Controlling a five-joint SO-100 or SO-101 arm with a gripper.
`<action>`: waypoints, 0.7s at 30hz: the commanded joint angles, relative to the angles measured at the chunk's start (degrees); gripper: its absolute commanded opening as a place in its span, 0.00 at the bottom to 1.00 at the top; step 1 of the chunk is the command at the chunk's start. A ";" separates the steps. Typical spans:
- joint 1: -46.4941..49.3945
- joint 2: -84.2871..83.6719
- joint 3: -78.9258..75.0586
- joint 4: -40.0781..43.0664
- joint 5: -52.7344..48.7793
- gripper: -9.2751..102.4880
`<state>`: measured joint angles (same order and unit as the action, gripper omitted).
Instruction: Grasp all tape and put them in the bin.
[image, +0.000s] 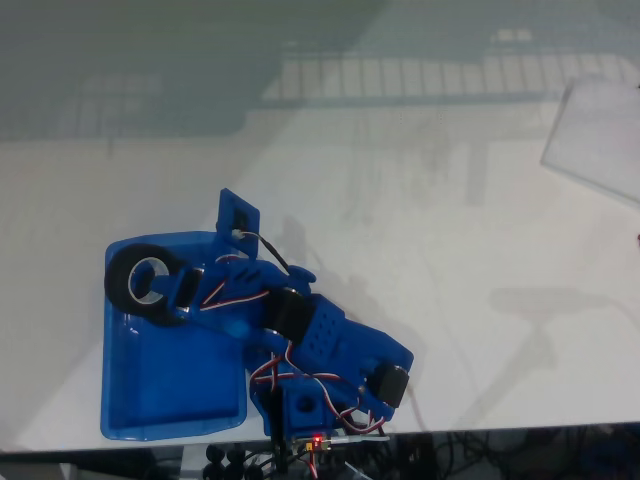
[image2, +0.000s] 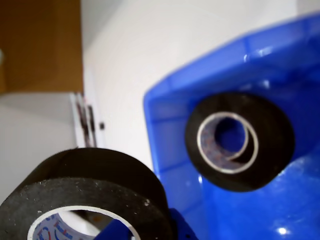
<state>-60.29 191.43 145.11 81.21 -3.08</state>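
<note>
Right up against my wrist camera sits a black roll of tape (image2: 85, 195), so close it blurs, its pale core facing up toward the lens and a blue finger (image2: 117, 231) poking through the hole. That's the roll I've got: my gripper (image: 172, 296) is closed onto its wall, one finger inside the ring, the jaws parted only by the thickness of the tape. In the fixed view that held roll (image: 142, 282) hangs over the far-left corner of the bin (image: 180, 415), hole facing up at that camera, so its axis runs roughly vertical and the ring lies close to flat.

Just beyond it in the wrist view, the second roll (image2: 240, 142) is already inside the blue tray. It seems propped against the corner wall, its open core facing my camera, so its axis points back at me rather than straight up. I can't tell quite how steeply it tilts.

So I judge this is the drop-off step for the last roll. The next move calls for spreading the fingers while I'm over the tray floor and inside the rim, then drawing the inner finger clear of the hole without dragging the ring out.

Farther off, the white table (image: 420, 220) stretches away.
</note>
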 joint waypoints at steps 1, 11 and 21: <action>-0.97 1.05 0.26 -0.09 -0.70 0.08; -0.44 1.14 2.11 -0.44 -0.88 0.11; 1.67 1.23 0.88 -0.53 0.97 0.28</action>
<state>-59.06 191.51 147.74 81.21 -2.64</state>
